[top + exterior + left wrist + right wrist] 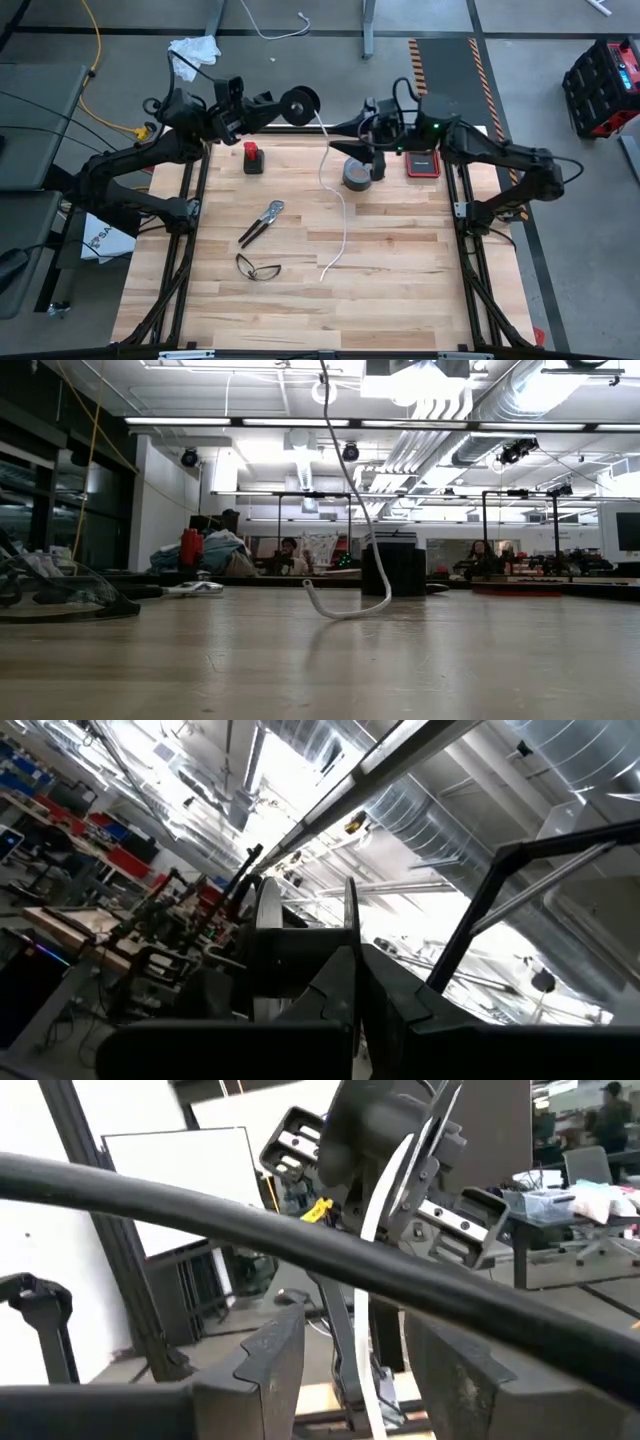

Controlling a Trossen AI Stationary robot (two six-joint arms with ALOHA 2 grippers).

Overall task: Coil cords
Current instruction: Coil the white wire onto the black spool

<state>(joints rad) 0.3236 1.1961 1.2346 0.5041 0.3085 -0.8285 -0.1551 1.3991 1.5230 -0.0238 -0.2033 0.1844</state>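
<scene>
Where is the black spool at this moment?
In the high view the black spool is held up by the left hand over the table's far edge, left of centre, with the white cord trailing onto the table.

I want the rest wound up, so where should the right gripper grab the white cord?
Probably on the straight run of the white cord hanging from the spool, short of its curled free end. Come in from the side, fingers astride it: that stretch hangs in the air above the table.

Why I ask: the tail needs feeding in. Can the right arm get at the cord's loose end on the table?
Probably yes. The cord's loose end lies on the bare table, nothing over it; the right tool hovers open near the spool in the left tool.
</scene>
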